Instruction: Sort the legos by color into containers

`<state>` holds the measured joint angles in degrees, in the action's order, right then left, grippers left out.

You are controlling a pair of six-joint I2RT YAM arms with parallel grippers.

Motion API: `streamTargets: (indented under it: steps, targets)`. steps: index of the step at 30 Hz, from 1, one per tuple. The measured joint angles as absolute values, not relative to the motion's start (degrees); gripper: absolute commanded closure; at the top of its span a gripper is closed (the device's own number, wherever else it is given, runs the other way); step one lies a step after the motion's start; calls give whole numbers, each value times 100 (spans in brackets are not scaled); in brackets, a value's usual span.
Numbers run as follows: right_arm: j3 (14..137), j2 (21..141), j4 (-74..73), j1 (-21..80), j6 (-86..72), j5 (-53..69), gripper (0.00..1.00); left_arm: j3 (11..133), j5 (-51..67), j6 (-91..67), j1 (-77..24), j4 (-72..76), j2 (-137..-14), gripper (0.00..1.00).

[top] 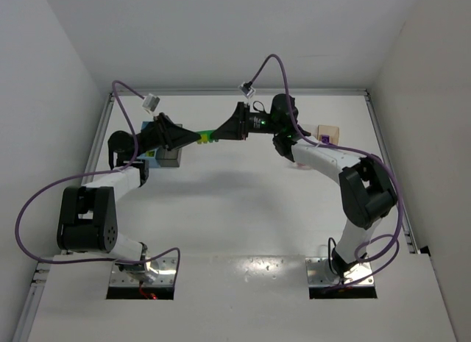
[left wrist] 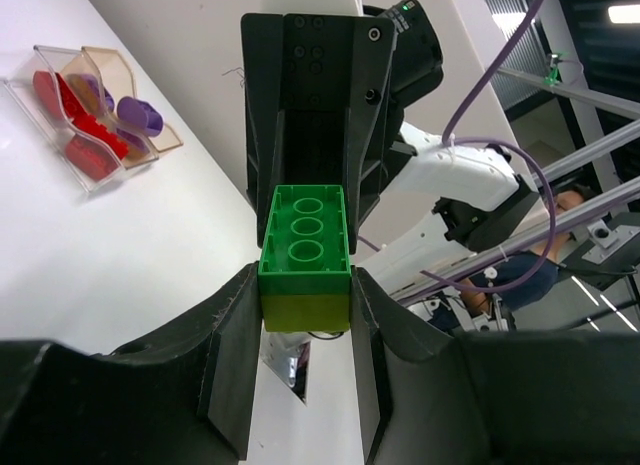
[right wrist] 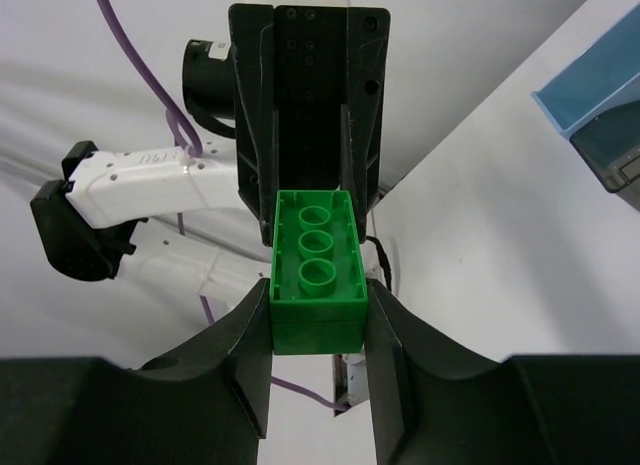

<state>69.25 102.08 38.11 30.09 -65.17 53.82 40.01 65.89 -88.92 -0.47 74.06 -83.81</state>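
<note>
A clump of legos, a green brick (left wrist: 305,230) stacked on a yellow one (left wrist: 306,310), hangs in the air between both arms above the back of the table. My left gripper (left wrist: 305,285) is shut on its yellow end and my right gripper (right wrist: 318,295) is shut on its green end (right wrist: 318,260). In the top view the clump (top: 207,137) bridges the left gripper (top: 193,138) and the right gripper (top: 221,133), which face each other. The clear bin (left wrist: 50,70) holds red legos, and the tan bin (left wrist: 110,65) holds purple legos (left wrist: 140,115).
The light blue bin (right wrist: 592,85) and the dark grey bin (right wrist: 620,160) stand side by side at the back left, partly hidden under the left arm in the top view. The tan bin (top: 327,131) is at the back right. Purple cables loop from both arms.
</note>
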Motion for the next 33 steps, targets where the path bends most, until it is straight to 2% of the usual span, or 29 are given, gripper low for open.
streamTargets:
  steps: [16, 33]
  targets:
    - [7013, 10197, 2716, 3328, -5242, 5317, 96, 3994, 5736, -8447, -45, 7131, -8366, 100]
    - [6875, 9741, 1745, 3612, -3889, 5332, 96, 3865, 5658, -8383, 115, 6862, -7935, 100]
